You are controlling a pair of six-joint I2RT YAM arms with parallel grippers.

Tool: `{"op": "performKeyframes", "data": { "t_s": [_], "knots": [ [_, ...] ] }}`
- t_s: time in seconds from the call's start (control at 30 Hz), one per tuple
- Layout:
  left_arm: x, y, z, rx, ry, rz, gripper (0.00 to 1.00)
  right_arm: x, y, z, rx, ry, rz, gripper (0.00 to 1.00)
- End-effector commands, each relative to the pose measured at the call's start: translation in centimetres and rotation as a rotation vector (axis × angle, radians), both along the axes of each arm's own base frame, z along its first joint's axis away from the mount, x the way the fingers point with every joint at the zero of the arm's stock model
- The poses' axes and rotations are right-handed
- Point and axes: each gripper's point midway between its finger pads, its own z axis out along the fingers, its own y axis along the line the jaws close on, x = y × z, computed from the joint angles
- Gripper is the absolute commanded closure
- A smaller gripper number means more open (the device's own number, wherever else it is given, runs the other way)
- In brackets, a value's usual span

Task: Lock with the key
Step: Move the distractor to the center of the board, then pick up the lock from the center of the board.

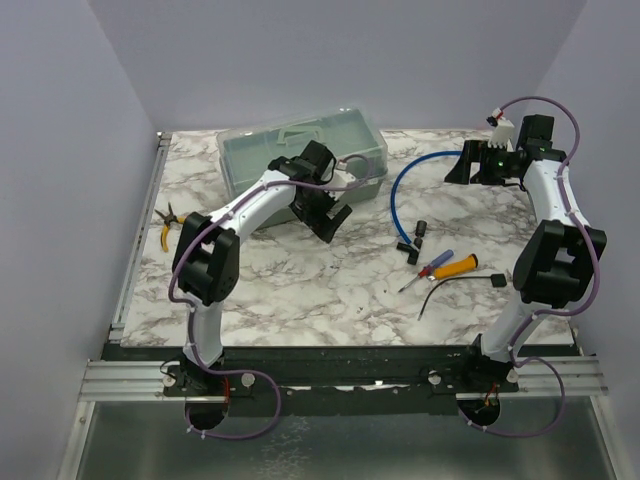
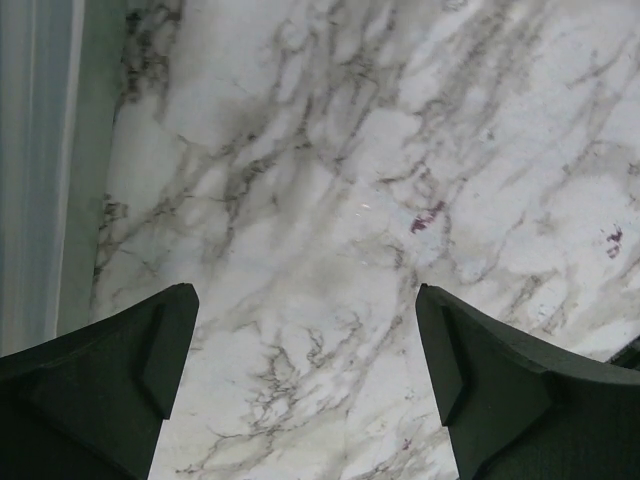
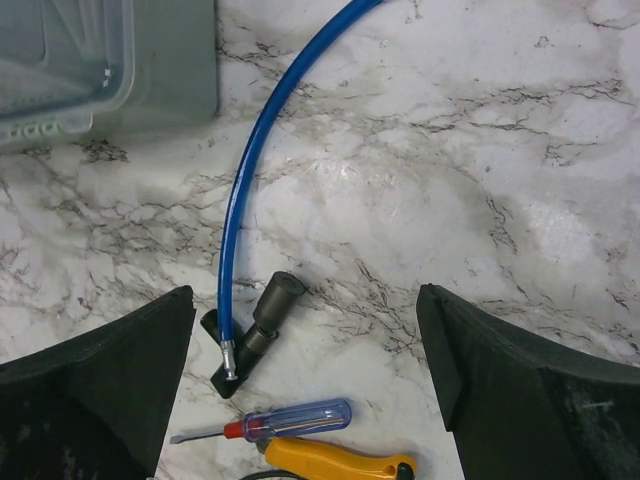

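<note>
Looking from above, I see the blue cable lock (image 1: 394,190) curving across the marble worktop (image 1: 300,290) between the clear plastic bin (image 1: 300,145) and my right pincer (image 1: 468,165). Its black barrel end (image 3: 268,310) lies just beside a small red-and-blue screwdriver (image 3: 270,420) and a yellow-handled one (image 3: 335,462). I cannot pick out the key. Both pincers gape wide, holding nothing; the left pincer (image 2: 305,300) hovers over bare marble beside the bin.

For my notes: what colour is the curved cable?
The cable is blue, clearest in the right wrist view.
</note>
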Motion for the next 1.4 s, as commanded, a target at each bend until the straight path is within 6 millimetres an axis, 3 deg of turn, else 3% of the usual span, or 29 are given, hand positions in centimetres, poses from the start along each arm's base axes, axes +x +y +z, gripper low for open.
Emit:
{"op": "performKeyframes", "data": {
  "t_s": [0.0,0.3,0.6,0.8,0.9,1.07,1.23,1.37],
  "knots": [
    [7.2,2.6,0.4,-0.037,-0.095,0.171,0.01,-0.6,0.3,1.2,0.003,-0.03,0.016,0.0],
    [11.6,5.0,0.8,-0.018,-0.184,0.104,0.01,-0.8,0.6,1.1,0.017,-0.021,0.03,0.0],
    [16.7,9.0,2.5,-0.04,-0.242,0.22,0.01,-1.0,0.9,1.1,0.035,-0.013,0.041,0.0],
    [17.8,9.6,3.5,-0.061,-0.258,0.254,0.01,-1.1,1.2,1.3,0.051,-0.013,0.049,0.0],
    [16.5,9.7,4.4,-0.115,-0.206,0.275,0.01,-1.2,1.5,1.6,0.062,-0.017,0.057,0.0],
    [11.7,11.3,6.3,-0.197,-0.122,0.314,0.01,-1.8,2.3,2.0,0.071,-0.021,0.077,0.0],
    [7.4,14.8,6.9,-0.256,-0.031,0.47,0.01,-2.3,3.6,2.1,0.079,-0.022,0.102,0.0],
    [5.8,19.0,6.0,-0.232,-0.012,0.728,0.01,-2.4,4.7,2.3,0.081,-0.029,0.121,0.0]
  ]
}}
